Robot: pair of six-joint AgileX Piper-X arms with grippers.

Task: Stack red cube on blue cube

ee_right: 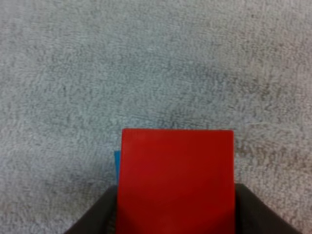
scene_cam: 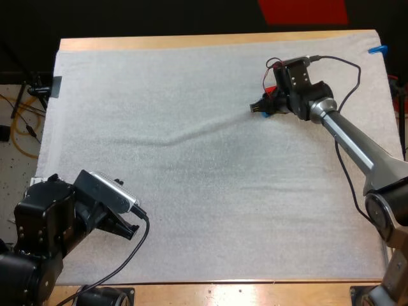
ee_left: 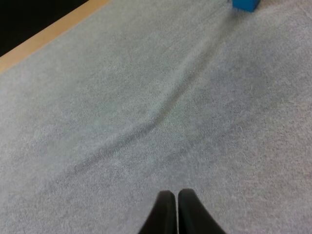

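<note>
White mat (scene_cam: 191, 159), red cube (ee_right: 176, 180), blue cube (ee_left: 245, 4)

Wrinkled white mat (scene_cam: 191, 210) on wooden table (scene_cam: 255, 294)

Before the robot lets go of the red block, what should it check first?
1. The red cube is pinched by the fingers of the right gripper: ok.
2. The blue cube is below the red cube: ok, a blue edge peeks out beside it in the right wrist view.
3. The red cube is centred over the blue cube: cannot tell.
4. The red cube is resting on the blue cube: cannot tell.
5. The left gripper is shut and far from both cubes: ok.
</note>
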